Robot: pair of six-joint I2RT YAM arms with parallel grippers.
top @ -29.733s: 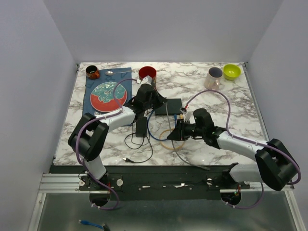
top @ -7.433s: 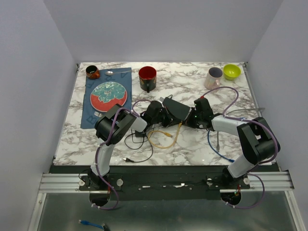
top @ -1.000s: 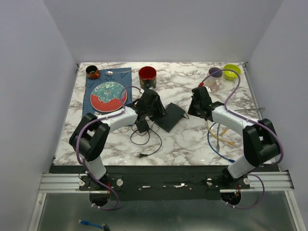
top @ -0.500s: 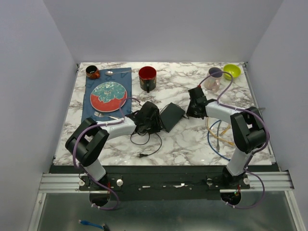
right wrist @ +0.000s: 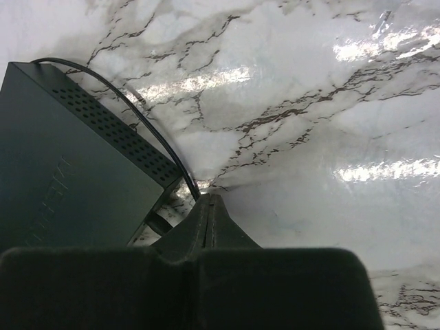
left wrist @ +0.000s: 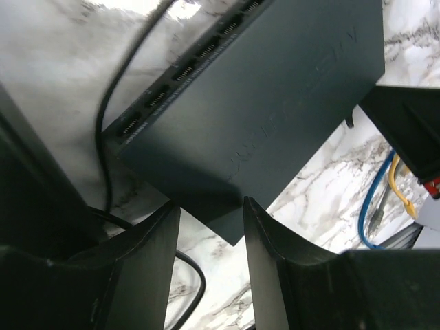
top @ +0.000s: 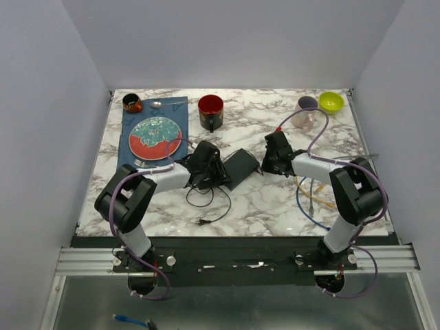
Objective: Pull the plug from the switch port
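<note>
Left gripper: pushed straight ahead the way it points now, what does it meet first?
Most likely the switch: its near corner lies directly ahead of the open left gripper, in line with the gap. How high the gripper sits above it is unclear.

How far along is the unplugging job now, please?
Done: blue cable and yellow cable lie loose; the switch ports in view look empty. In hand: left gripper open around its corner, right gripper shut beside a black cable. Left: freeing that cable, if still plugged.

Blk switch flat, angled diag.
</note>
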